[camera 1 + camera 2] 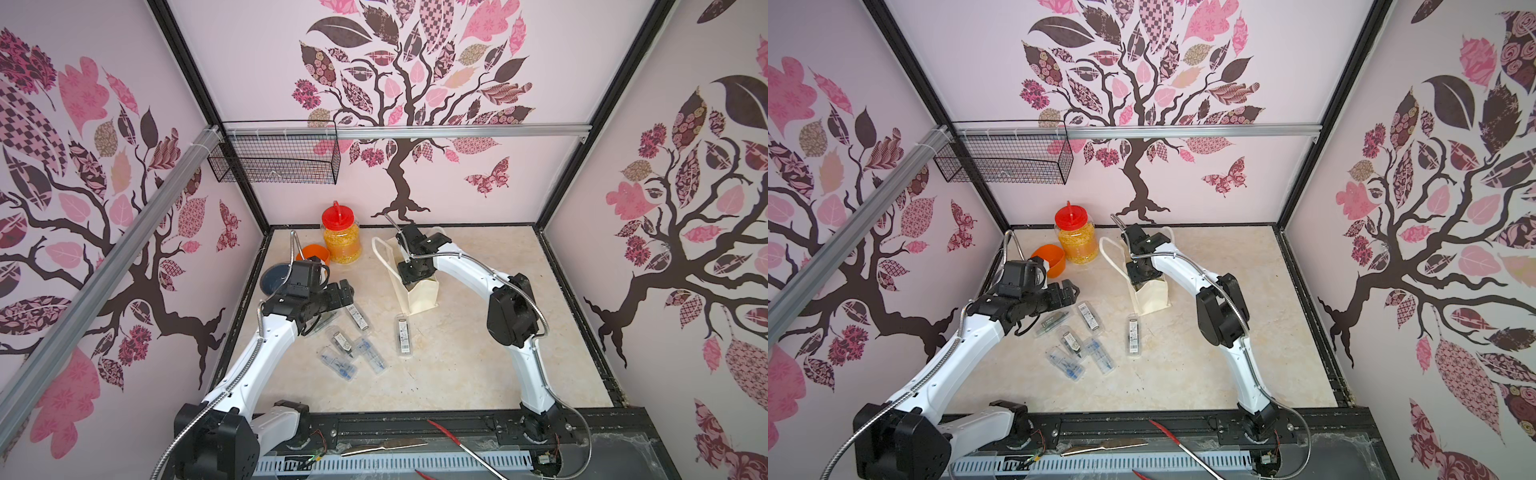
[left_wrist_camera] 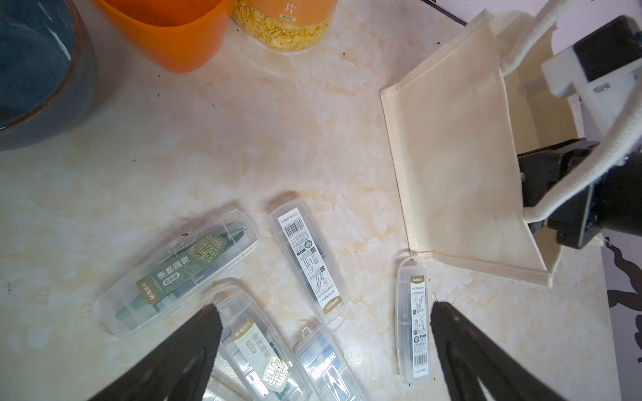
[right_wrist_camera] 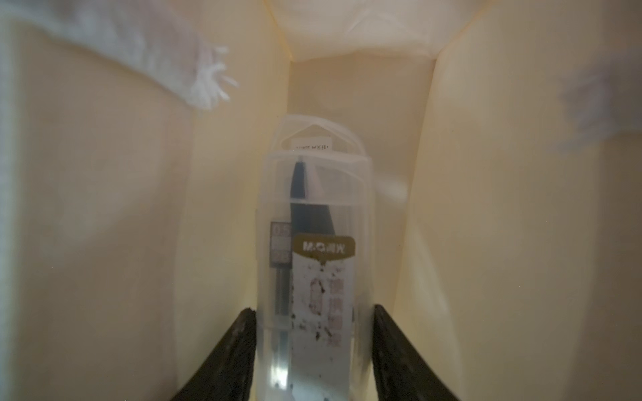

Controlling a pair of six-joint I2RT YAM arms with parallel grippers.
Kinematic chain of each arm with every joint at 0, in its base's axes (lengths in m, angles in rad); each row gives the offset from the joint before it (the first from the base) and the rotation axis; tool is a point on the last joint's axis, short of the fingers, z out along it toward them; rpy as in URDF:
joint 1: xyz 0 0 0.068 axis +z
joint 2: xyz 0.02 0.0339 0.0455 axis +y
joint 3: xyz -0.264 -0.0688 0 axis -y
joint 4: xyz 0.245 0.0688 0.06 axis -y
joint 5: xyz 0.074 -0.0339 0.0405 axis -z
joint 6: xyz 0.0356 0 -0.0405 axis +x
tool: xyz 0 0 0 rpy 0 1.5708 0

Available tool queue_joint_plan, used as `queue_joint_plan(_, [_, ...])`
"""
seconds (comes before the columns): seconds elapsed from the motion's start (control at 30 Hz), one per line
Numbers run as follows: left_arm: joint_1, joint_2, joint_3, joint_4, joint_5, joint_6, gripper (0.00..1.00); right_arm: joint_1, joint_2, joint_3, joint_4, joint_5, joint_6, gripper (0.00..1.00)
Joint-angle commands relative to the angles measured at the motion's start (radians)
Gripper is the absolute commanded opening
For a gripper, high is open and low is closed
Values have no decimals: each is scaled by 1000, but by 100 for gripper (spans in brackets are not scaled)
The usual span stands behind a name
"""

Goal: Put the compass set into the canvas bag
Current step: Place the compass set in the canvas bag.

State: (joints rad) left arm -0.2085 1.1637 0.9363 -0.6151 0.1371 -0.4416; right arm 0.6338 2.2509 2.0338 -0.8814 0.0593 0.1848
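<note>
The cream canvas bag (image 1: pixel 424 296) (image 1: pixel 1154 297) (image 2: pixel 451 166) stands upright at the middle back of the table. My right gripper (image 1: pixel 409 274) (image 3: pixel 314 309) reaches down into its open mouth. It is shut on a compass set (image 3: pixel 314 243), a clear plastic case with a gold label, hanging between the bag's inner walls. Several more compass sets (image 1: pixel 358 316) (image 2: pixel 307 264) lie flat on the table in front of the bag. My left gripper (image 1: pixel 345 293) (image 2: pixel 324 305) hovers open above them with nothing between its fingers.
A red-lidded jar (image 1: pixel 340 237) of yellow flakes, an orange cup (image 1: pixel 318 253) and a dark blue bowl (image 1: pixel 276 278) stand at the back left. A wire basket (image 1: pixel 274 162) hangs on the rear wall. A knife (image 1: pixel 382 446) and a red-handled tool (image 1: pixel 457 440) lie on the front rail.
</note>
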Motion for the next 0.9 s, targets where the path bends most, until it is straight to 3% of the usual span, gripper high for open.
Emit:
queue_joint_plan(0.0, [0,1,30,5,2,5,98,5,51,7,-39,-10,10,54])
queue_joint_plan(0.17, [-1,-3,24,8,0,5,98,6,61,15,-46,-8,6,57])
queue_joint_plan(0.5, [0,-6,24,4,-8,8,98,6,-40,204,-123,40,8,81])
queue_joint_plan(0.7, [-1,-8,19,8,-6,3,98,2,-156,229,-144,24,60,85])
queue_joint_plan(0.87, [-1,-12,18,8,-5,4,98,-32,-281,147,-148,-15,103,87])
